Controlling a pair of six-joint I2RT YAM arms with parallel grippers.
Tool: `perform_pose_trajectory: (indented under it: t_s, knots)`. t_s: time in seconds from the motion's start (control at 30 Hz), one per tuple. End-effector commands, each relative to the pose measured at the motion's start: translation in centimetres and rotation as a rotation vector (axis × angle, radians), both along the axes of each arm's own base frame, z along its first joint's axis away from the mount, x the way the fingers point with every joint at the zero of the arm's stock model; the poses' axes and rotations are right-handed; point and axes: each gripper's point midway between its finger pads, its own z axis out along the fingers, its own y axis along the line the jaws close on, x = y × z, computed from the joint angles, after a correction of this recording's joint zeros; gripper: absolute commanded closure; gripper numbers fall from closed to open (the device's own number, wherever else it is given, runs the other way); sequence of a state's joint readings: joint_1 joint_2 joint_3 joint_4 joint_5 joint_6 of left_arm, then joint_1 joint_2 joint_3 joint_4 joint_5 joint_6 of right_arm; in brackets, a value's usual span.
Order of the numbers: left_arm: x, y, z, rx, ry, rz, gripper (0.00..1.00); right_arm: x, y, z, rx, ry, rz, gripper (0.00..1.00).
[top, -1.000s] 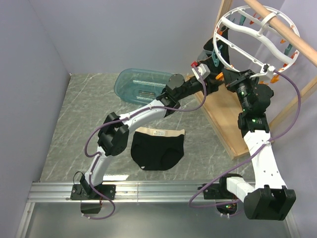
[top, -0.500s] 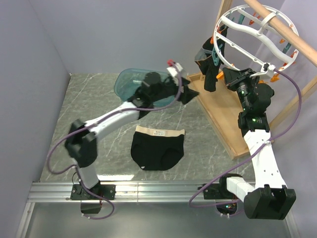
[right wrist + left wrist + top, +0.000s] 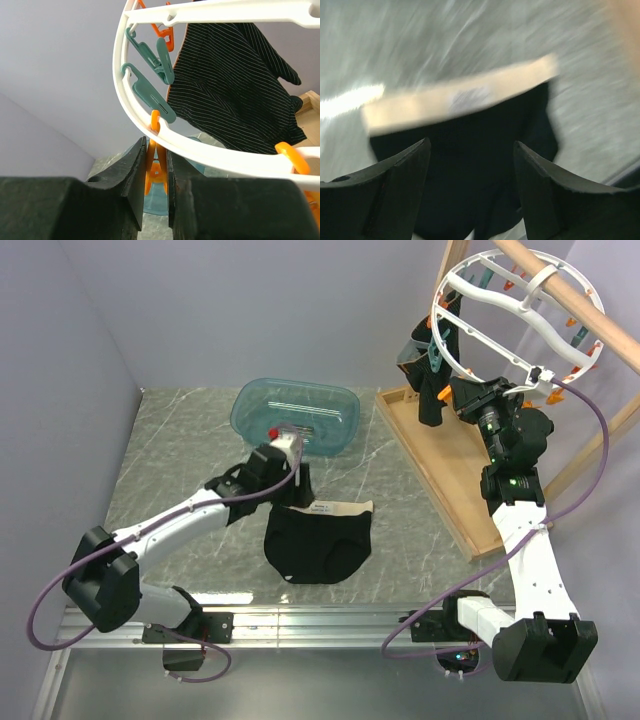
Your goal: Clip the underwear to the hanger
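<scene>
Left fingers [image 3: 302, 483] spread wide, holding nothing, low over cream waistband of underwear [image 3: 318, 540]. Underwear flat on desk [image 3: 165, 460], just near side of teal basin [image 3: 330, 410], well apart from hanger [image 3: 116, 65]. Right fingers [image 3: 460, 390] up at hanger rim, nearly closed, orange clip [image 3: 156, 172] pinched between them. Dark striped garment [image 3: 225, 75] hangs from hanger beside clip

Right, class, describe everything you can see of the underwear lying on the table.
The underwear is a pair of black fabric briefs with a cream waistband carrying a small label. It lies flat and spread on the grey marbled table, waistband towards the teal basin. Nothing grips it; the left claw hangs open above it.
</scene>
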State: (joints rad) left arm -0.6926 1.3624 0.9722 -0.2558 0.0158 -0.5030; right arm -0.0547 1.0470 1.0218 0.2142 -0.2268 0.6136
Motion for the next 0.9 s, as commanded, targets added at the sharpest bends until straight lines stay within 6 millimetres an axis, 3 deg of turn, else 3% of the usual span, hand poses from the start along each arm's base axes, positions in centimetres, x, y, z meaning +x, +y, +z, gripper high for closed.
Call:
perform_pose_trajectory:
  t_s: [0.0,0.07,0.17,0.37,0.53,0.73,0.87]
  knots:
    - [-1.2,3.9,-2.9,0.104,0.077,0.173,0.27,-0.7,0.3,3.5,-0.040,-0.104,0.014,1.00]
    - [-0.7,5.7,-4.2,0.173,0.085,0.259,0.29,-0.8,0.3,3.5,-0.041,-0.106,0.015,1.00]
    - [0.1,6.4,-5.3,0.252,0.096,0.300,0.30,-0.8,0.3,3.4,-0.041,-0.104,0.014,1.00]
    - [2.3,5.5,-7.6,0.321,0.126,0.312,0.38,-0.7,0.2,2.7,-0.041,-0.094,0.009,1.00]
    - [3.6,4.5,-9.4,0.331,0.161,0.315,0.36,-0.7,0.3,2.7,-0.051,-0.095,0.013,1.00]
    - [3.4,4.7,-13.2,0.390,0.243,0.316,0.33,-0.8,0.4,2.8,-0.054,-0.100,0.024,1.00]
    - [3.3,5.3,-15.1,0.420,0.294,0.321,0.37,-0.9,0.3,2.9,-0.061,-0.103,0.014,1.00]
